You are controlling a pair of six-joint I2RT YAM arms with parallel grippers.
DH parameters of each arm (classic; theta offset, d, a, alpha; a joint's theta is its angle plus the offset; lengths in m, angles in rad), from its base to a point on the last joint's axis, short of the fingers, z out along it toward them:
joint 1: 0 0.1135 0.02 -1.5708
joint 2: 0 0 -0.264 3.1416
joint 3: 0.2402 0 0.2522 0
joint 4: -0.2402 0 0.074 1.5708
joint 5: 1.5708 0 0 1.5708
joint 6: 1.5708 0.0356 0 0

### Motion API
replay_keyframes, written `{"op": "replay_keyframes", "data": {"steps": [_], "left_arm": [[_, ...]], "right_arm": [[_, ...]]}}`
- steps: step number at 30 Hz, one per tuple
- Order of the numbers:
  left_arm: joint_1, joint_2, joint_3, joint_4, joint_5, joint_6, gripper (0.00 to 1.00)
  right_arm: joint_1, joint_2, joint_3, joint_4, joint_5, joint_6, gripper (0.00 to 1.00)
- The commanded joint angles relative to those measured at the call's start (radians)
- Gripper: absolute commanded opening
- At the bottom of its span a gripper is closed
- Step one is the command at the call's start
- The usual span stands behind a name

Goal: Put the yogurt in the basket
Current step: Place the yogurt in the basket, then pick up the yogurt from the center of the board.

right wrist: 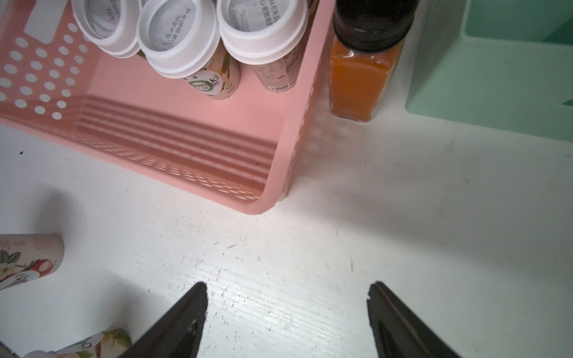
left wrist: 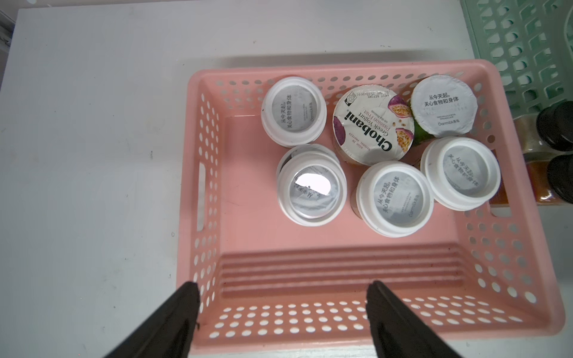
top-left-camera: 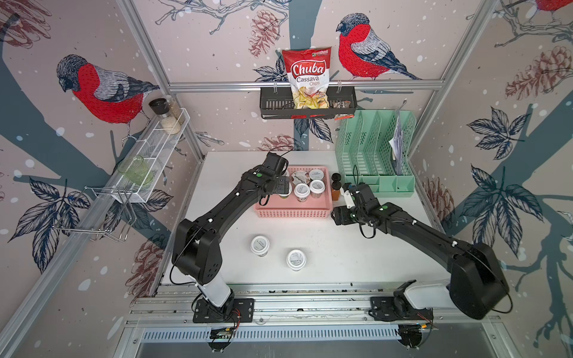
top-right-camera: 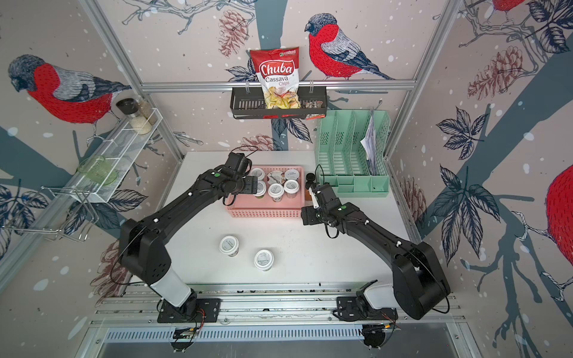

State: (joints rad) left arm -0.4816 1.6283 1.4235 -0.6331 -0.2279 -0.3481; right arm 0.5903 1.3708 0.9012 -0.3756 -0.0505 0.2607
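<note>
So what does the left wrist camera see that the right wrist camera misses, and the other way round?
Left wrist only: the wide round cup with the white-and-brown Chobani lid, among six cups in the shallow pink perforated plastic basket. Right wrist only: two small printed yogurt cups out on the white table. Both: that basket, white-lidded cups in it, a black-capped jar of orange spice, the mint-green plastic organiser.

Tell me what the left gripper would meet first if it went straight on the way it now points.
Most likely the pink basket: the bare ribbed floor by its near wall, short of the yogurt cups. Depth is unclear.
</note>
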Motion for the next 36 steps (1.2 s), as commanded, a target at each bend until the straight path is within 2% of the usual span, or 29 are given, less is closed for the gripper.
{"op": "replay_keyframes", "data": {"steps": [1, 6, 11, 16, 19, 24, 36], "left_arm": [[0.017, -0.069, -0.069, 0.086, 0.026, -0.045, 0.89], [0.059, -0.116, -0.146, 0.102, 0.051, -0.069, 0.89], [0.093, -0.123, -0.154, 0.098, 0.065, -0.067, 0.89], [0.111, -0.144, -0.145, 0.098, 0.065, -0.041, 0.89], [0.114, -0.153, -0.140, 0.102, 0.061, -0.030, 0.90], [0.113, -0.180, -0.165, 0.120, 0.061, -0.016, 0.90], [0.117, -0.218, -0.218, 0.141, 0.039, 0.003, 0.91]], "right_arm": [[0.047, -0.005, 0.010, 0.008, 0.030, -0.011, 0.84], [0.217, -0.004, 0.039, -0.017, 0.110, -0.007, 0.84], [0.438, -0.012, 0.064, -0.019, 0.158, 0.008, 0.86], [0.635, 0.026, 0.086, -0.014, 0.211, 0.030, 0.92], [0.705, 0.096, 0.114, -0.043, 0.238, 0.038, 0.98], [0.765, 0.192, 0.170, -0.084, 0.280, 0.053, 1.00], [0.776, 0.287, 0.202, -0.101, 0.293, 0.082, 1.00]]}}
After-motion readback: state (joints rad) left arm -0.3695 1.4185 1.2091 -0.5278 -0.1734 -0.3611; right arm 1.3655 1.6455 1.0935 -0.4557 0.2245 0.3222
